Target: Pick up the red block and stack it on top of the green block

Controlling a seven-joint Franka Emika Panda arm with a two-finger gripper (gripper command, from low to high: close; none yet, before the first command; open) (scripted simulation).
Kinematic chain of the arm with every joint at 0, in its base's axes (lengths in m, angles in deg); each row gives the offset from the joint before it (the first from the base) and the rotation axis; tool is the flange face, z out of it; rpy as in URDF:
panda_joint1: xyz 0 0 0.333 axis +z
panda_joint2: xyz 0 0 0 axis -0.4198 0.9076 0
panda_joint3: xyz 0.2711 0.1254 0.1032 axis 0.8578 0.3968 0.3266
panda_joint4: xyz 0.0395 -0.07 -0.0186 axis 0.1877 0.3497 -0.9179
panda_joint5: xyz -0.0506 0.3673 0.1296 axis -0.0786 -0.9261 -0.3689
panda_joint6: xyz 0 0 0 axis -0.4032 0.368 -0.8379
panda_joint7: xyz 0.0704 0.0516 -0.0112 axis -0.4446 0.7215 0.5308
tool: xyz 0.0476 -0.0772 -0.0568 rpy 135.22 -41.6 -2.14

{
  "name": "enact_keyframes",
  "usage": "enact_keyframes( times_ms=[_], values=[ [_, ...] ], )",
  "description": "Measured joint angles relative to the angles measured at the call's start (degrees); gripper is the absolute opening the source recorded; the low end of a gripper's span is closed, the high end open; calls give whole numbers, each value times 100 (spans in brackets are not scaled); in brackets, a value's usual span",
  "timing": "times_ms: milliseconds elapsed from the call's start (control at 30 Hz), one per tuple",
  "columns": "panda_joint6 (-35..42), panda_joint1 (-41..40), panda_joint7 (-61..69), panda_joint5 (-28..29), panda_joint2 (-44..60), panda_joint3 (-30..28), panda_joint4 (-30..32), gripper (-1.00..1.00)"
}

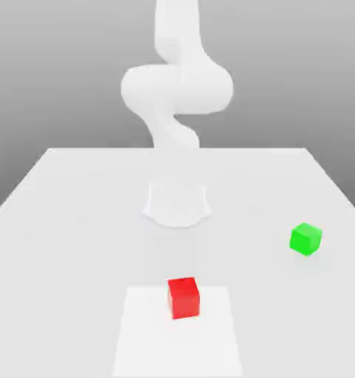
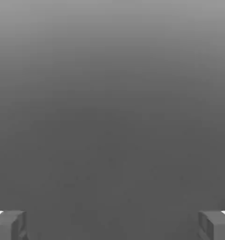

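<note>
Your gripper (image 2: 112, 226) is wide open and empty; descend misaligned and you could knock the red block (image 1: 184, 298) askew.

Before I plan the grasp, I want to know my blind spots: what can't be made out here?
- Far faces of the red block and green block: turned away from the camera in the exterior view.
- Upper part of the arm: cut off by the exterior view's top edge.
- Full length of the gripper's fingers: cut off by the hand view's edges.
</note>
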Motion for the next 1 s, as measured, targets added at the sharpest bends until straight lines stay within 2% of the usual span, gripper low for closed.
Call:
enact_keyframes(
  times_ms=[567, 800, 833, 1000],
  values=[
    [-2446, 318, 865, 4, 3616, -166, 2683, 0],
    [-3693, 255, 1014, -116, 5130, -57, 2686, 0],
    [-3849, 233, 1027, -134, 5313, -31, 2661, -100],
    [-3846, 231, 1013, -120, 5312, -29, 2661, -100]
  ],
)
